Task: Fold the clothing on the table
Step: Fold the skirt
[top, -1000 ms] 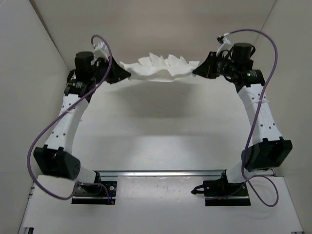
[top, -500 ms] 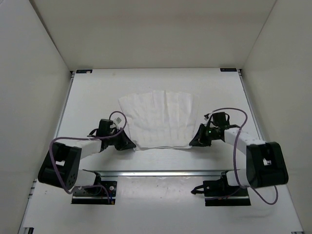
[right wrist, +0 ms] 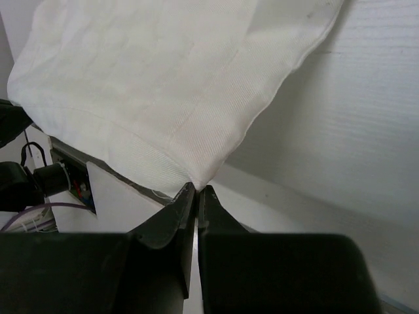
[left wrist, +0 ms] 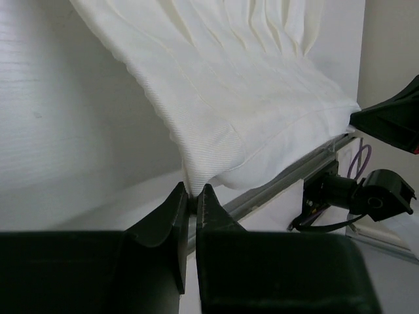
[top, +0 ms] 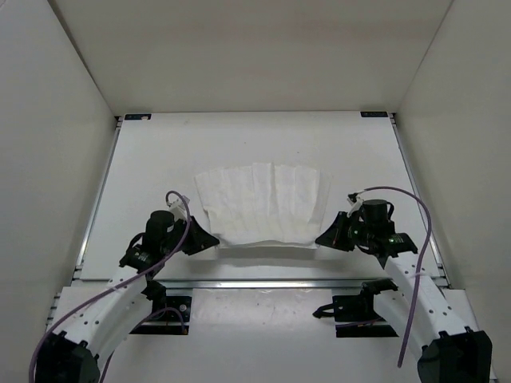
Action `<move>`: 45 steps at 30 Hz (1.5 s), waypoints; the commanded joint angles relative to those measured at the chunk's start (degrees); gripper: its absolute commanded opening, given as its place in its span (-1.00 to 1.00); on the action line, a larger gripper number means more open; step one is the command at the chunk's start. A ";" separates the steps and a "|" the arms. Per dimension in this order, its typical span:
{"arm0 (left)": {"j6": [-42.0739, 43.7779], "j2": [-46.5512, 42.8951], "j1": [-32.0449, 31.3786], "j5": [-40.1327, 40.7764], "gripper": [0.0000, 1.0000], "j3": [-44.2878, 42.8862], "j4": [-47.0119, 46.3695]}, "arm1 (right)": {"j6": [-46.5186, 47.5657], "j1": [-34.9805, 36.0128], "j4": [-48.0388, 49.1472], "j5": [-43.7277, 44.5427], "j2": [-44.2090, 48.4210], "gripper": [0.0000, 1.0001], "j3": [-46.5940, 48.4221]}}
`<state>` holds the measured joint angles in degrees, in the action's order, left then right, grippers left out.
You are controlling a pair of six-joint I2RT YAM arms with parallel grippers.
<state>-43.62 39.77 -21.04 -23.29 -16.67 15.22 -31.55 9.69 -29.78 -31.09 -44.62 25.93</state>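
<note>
Dropped from a high stretch at the far wall a second ago to a low pull toward the near side, with the near hem lifted and the fabric drawn a little nearer in the last half-second. Nearest, just past the silver metal rail [top: 263,281]: left black two-finger hand [left wrist: 192,193] clenched on the near-left corner of the thin white pleated fabric clothing [top: 263,203], right black two-finger hand [right wrist: 196,190] clenched as tightly on the near-right corner. Only that near hem raised off the flat white matte bench [top: 160,159]; everything beyond it lying flat around the middle, fanning a little wider toward the far edge. Likely troubles, as a judgement: slipping out of so small a pinch under an uneven pull; dragging the far part along instead of folding over it; tucking the limp hem under itself; bunching along the creases. Soft, wrinkly weave, finely ribbed, with a stitched hem and lengthwise creases; smooth, faintly lined bench beyond.
</note>
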 commanded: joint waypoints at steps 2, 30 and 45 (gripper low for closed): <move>-0.76 -6.18 -1.28 2.02 -1.00 -1.00 11.84 | -1.22 3.12 -10.19 1.64 6.11 -1.00 1.23; 9.42 21.98 4.34 -0.97 -0.97 -24.53 3.59 | 7.38 -11.63 -6.70 2.69 -5.20 -1.00 12.82; 1.62 59.89 12.50 -11.68 0.52 -45.91 -18.20 | 6.86 -12.77 17.55 8.48 -39.05 -0.11 33.74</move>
<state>-38.35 99.13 -10.66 -30.09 -61.14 5.98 -25.54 -2.70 -20.12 -28.12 -83.72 57.76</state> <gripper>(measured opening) 0.752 0.425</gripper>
